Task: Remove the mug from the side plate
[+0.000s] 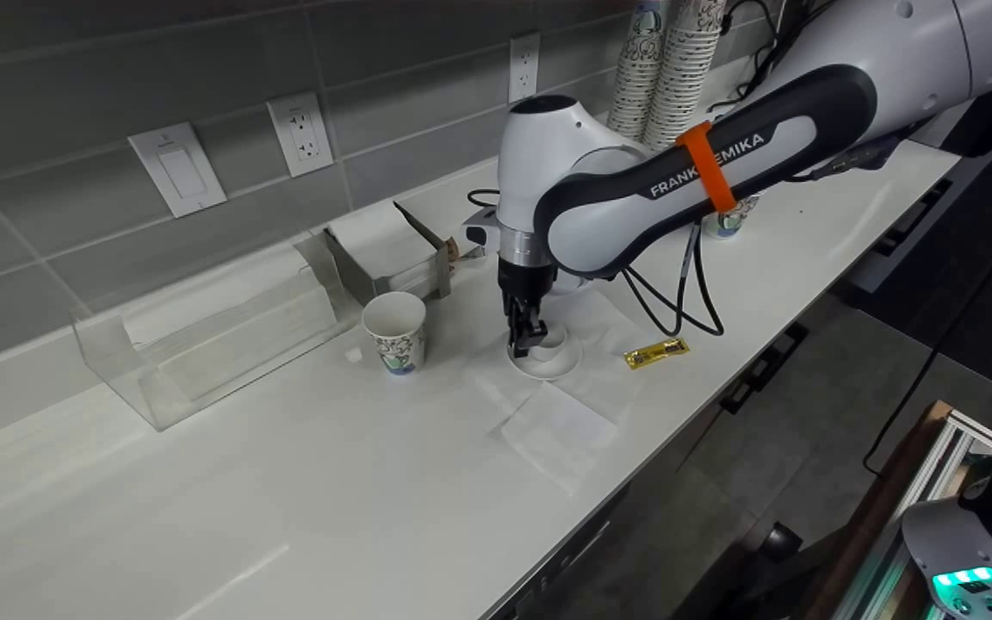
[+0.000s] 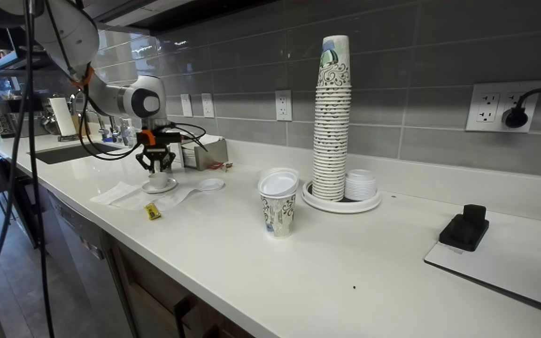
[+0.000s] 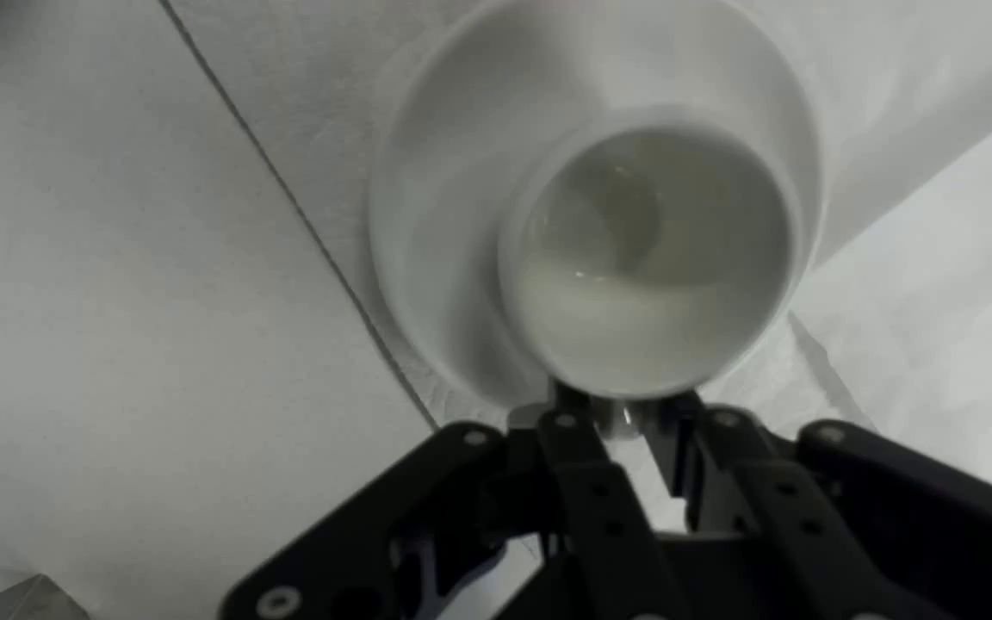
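The mug is a small plain white cup (image 3: 647, 258) at the side plate (image 3: 436, 215), a round white saucer. In the wrist view the cup is off-centre and overlaps the saucer's rim. Both exterior views show the cup (image 1: 550, 341) (image 2: 158, 179) upright over the saucer (image 1: 545, 370) (image 2: 150, 189). I cannot tell whether it touches the saucer. My gripper (image 3: 621, 413) points down at the cup's side, fingertips close together on a pale, shiny part under its rim, apparently the handle, which is mostly hidden. The gripper also shows in both exterior views (image 1: 527, 337) (image 2: 157, 164).
White napkins (image 1: 561, 430) lie under and beside the saucer. A yellow packet (image 1: 656, 353) lies nearby. A patterned paper cup (image 1: 395, 331), a clear bin (image 1: 220, 344) and a napkin holder (image 1: 388, 254) stand toward the wall. A white dish (image 2: 211, 184) lies behind the saucer.
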`<state>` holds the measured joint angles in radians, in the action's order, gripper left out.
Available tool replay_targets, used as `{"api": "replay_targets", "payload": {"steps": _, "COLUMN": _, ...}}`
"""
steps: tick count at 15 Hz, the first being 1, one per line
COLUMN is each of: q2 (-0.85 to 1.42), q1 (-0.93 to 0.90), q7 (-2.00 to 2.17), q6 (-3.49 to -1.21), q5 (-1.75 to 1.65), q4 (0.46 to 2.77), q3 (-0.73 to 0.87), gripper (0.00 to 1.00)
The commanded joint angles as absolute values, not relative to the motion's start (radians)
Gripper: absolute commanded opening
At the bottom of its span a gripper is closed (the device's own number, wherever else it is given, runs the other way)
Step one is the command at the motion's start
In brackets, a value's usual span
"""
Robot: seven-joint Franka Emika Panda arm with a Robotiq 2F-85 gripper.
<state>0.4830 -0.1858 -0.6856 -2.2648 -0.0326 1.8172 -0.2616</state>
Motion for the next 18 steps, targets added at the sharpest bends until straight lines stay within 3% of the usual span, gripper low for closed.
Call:
{"api": "replay_targets", "payload": {"steps": 1, "q2": 0.498, "q1": -0.192, "q7": -0.673, "q6": -2.229, "q5": -0.066, "q4": 1.779, "q3": -0.259, "gripper": 0.00}}
{"api": "replay_targets", "payload": {"steps": 18, "q2": 0.266, "q1": -0.157, "q7": -0.220, "q6": -2.265, "q5": -0.145, "q4": 2.003, "q3": -0.135, "gripper": 0.03}}
